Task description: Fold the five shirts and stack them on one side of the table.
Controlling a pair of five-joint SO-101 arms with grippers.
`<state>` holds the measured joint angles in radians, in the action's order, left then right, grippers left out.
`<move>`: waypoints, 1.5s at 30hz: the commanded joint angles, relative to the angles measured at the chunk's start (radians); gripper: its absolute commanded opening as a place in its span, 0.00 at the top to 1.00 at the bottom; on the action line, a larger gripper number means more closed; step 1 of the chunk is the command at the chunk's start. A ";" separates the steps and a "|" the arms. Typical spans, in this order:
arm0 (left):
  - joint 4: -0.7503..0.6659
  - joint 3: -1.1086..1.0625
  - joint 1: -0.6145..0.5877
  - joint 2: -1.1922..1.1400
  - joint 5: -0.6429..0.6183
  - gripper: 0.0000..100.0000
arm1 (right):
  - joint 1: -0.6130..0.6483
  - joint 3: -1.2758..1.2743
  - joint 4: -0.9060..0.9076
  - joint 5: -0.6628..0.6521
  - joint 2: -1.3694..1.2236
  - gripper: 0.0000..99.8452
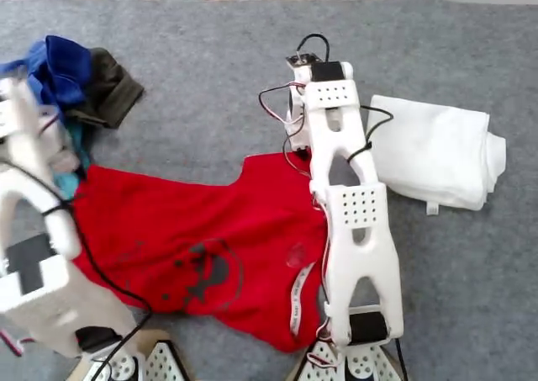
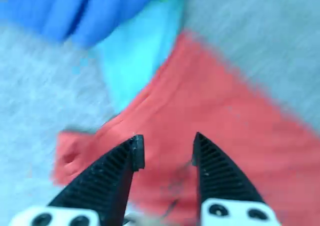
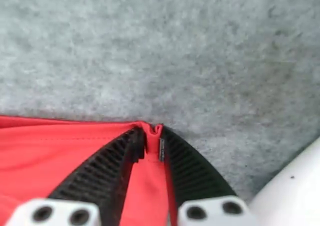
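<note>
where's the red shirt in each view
High view: red shirt spread across the grey cloth, centre-left.
Left wrist view: red shirt under the open left gripper, beside turquoise fabric.
Right wrist view: red shirt edge pinched in the right gripper.
Shared landmark: the grey cloth.

1. High view: fixed overhead, faces down onto the grey table point(image 1: 210, 53); far enough back to take in both arms.
2. Left wrist view: looks along the left gripper point(image 2: 167, 146); close over the red shirt point(image 2: 235, 121) and blue shirt point(image 2: 75, 11).
3. Right wrist view: looks along the right gripper point(image 3: 151, 136); closer still, at the red shirt's edge.
4. Shared by all three: red shirt, table.
</note>
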<state>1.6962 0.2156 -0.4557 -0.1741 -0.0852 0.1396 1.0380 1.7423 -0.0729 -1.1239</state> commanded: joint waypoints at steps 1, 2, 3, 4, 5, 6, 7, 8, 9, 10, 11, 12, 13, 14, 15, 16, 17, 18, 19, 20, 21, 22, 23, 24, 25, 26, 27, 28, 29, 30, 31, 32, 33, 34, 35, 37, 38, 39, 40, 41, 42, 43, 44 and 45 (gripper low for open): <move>-0.097 0.097 0.068 -0.064 -0.269 0.80 | 0.023 0.001 -0.005 0.015 -0.027 0.97; -0.117 0.111 0.073 -0.107 -0.307 0.80 | 0.023 0.001 -0.005 0.018 -0.027 0.97; -0.124 0.130 0.074 -0.153 -0.342 0.80 | 0.023 0.001 -0.005 0.018 -0.027 0.97; -0.120 0.153 0.076 -0.199 -0.373 0.80 | 0.023 0.001 -0.005 0.018 -0.027 0.97; -0.107 0.182 0.074 -0.247 -0.402 0.80 | 0.023 0.001 -0.005 0.018 -0.031 0.97; -0.092 0.214 0.071 -0.292 -0.431 0.80 | 0.023 0.008 -0.003 0.018 -0.039 0.97; -0.075 0.251 0.067 -0.331 -0.462 0.80 | 0.023 0.010 -0.003 0.018 -0.044 0.97; -0.058 0.288 0.059 -0.365 -0.496 0.80 | 0.023 0.012 -0.003 0.018 -0.045 0.97; -0.044 0.328 0.053 -0.397 -0.528 0.80 | 0.023 0.012 -0.002 0.018 -0.047 0.97; -0.034 0.371 0.048 -0.427 -0.555 0.80 | 0.023 0.012 -0.002 0.018 -0.047 0.97; -0.020 0.415 0.048 -0.451 -0.575 0.80 | 0.023 0.012 -0.002 0.018 -0.047 0.97; -0.003 0.460 0.050 -0.473 -0.589 0.80 | 0.023 0.012 0.000 0.018 -0.047 0.97; 0.012 0.504 0.053 -0.496 -0.598 0.80 | 0.023 0.012 0.000 0.017 -0.047 0.97; 0.026 0.547 0.054 -0.514 -0.605 0.80 | 0.025 0.012 0.000 0.017 -0.047 0.97; 0.034 0.576 0.056 -0.531 -0.618 0.80 | 0.025 0.012 0.000 0.017 -0.047 0.97; 0.040 0.602 0.058 -0.552 -0.638 0.80 | 0.025 0.012 0.000 0.015 -0.047 0.97; 0.040 0.616 0.056 -0.574 -0.654 0.80 | 0.025 0.012 0.000 0.014 -0.047 0.97; 0.041 0.619 0.054 -0.588 -0.663 0.80 | 0.025 0.012 0.000 0.014 -0.047 0.97; 0.044 0.619 0.048 -0.601 -0.667 0.81 | 0.025 0.012 0.000 0.014 -0.047 0.97; 0.060 0.625 0.044 -0.614 -0.667 0.81 | 0.025 0.012 0.000 0.014 -0.047 0.97; 0.064 0.619 0.041 -0.620 -0.667 0.81 | 0.025 0.012 0.000 0.014 -0.047 0.97; 0.064 0.615 0.039 -0.626 -0.667 0.81 | 0.025 0.012 0.000 0.014 -0.047 0.97; 0.064 0.602 0.038 -0.624 -0.667 0.81 | 0.025 0.012 0.000 0.012 -0.047 0.97; 0.064 0.593 0.038 -0.623 -0.667 0.81 | 0.025 0.012 0.000 0.012 -0.047 0.97; 0.064 0.590 0.041 -0.621 -0.667 0.81 | 0.026 0.012 -0.002 0.012 -0.047 0.97; 0.064 0.588 0.041 -0.621 -0.667 0.81 | 0.026 0.012 -0.002 0.012 -0.047 0.97; 0.064 0.588 0.042 -0.621 -0.667 0.81 | 0.026 0.012 -0.003 0.012 -0.047 0.97; 0.064 0.588 0.042 -0.621 -0.667 0.81 | 0.026 0.012 -0.003 0.012 -0.047 0.97; 0.064 0.581 0.041 -0.621 -0.666 0.81 | 0.026 0.012 -0.003 0.012 -0.047 0.97; 0.064 0.576 0.039 -0.621 -0.666 0.81 | 0.026 0.012 -0.003 0.012 -0.047 0.97; 0.066 0.565 0.038 -0.621 -0.664 0.81 | 0.026 0.012 -0.003 0.012 -0.047 0.97; 0.066 0.556 0.038 -0.620 -0.664 0.81 | 0.026 0.012 -0.003 0.012 -0.047 0.97; 0.066 0.547 0.038 -0.612 -0.664 0.81 | 0.026 0.012 -0.003 0.012 -0.047 0.97; 0.066 0.539 0.038 -0.592 -0.664 0.81 | 0.026 0.012 -0.003 0.012 -0.047 0.97; 0.066 0.526 0.038 -0.568 -0.664 0.81 | 0.026 0.012 -0.003 0.012 -0.047 0.97; 0.066 0.503 0.044 -0.503 -0.663 0.81 | 0.026 0.012 -0.003 0.012 -0.047 0.97; 0.066 0.492 0.047 -0.468 -0.663 0.81 | 0.026 0.012 -0.003 0.012 -0.047 0.97; 0.066 0.478 0.047 -0.443 -0.663 0.81 | 0.026 0.012 -0.003 0.012 -0.047 0.97; 0.066 0.452 0.047 -0.419 -0.661 0.81 | 0.026 0.012 -0.003 0.012 -0.047 0.97; 0.066 0.420 0.045 -0.407 -0.652 0.81 | 0.026 0.012 -0.003 0.012 -0.047 0.97; 0.064 0.389 0.042 -0.405 -0.641 0.81 | 0.026 0.012 -0.003 0.012 -0.047 0.97; 0.064 0.360 0.041 -0.413 -0.637 0.81 | 0.026 0.012 -0.003 0.012 -0.047 0.97; 0.063 0.338 0.041 -0.422 -0.635 0.81 | 0.026 0.012 -0.003 0.012 -0.047 0.97; 0.061 0.326 0.041 -0.436 -0.635 0.81 | 0.026 0.012 -0.003 0.012 -0.047 0.97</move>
<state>1.7499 0.5731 -0.4081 -0.6421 -0.7342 0.1396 1.0472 1.7423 -0.0637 -1.1362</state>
